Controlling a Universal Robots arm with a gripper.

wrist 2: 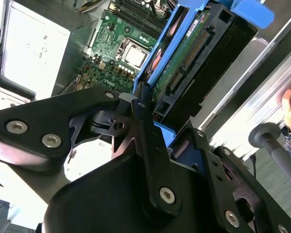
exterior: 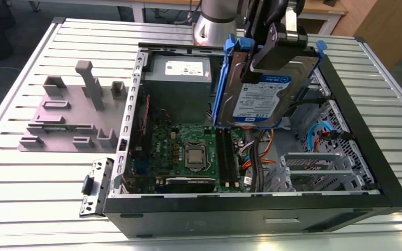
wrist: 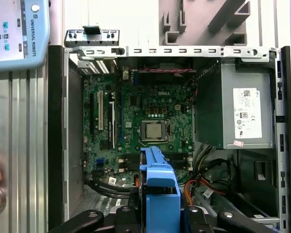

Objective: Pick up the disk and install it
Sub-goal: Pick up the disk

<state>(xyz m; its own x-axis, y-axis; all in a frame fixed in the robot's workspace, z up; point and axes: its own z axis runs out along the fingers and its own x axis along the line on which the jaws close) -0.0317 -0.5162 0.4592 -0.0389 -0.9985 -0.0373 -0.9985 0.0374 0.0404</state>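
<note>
Aluminium slats make up the table (exterior: 19, 172), and the landmark for all of this is the open black PC case (exterior: 208, 222) lying on it.

Off the case toward the exterior view's left there's a grey plastic fixture (exterior: 75, 112) with upright posts. Just beside the case's near corner on that same side, a small metal bracket (exterior: 95, 185) sits against the case's rim.

Inside the case, the grey power supply (exterior: 180, 78) sits in the back corner as the exterior view sees it. The green motherboard (exterior: 187, 151) is in front of that, with the CPU (exterior: 194, 156) in its socket mid-board.

The disk (exterior: 260, 97) is up in the air over the case's open side. It's tilted steeply, label facing the exterior camera, with its blue caddy (exterior: 222, 89) framing it. The lower edge hangs well above the motherboard. The gripper (exterior: 264, 57) has it by the upper end, jaws pinching the disk across its flat faces. In the second wrist view the disk's (wrist 2: 194, 53) circuit-board side and connector edge show.

Further toward the exterior view's right, inside the case, there's a silver drive cage (exterior: 316, 167) next to some orange cables (exterior: 257, 157).
</note>
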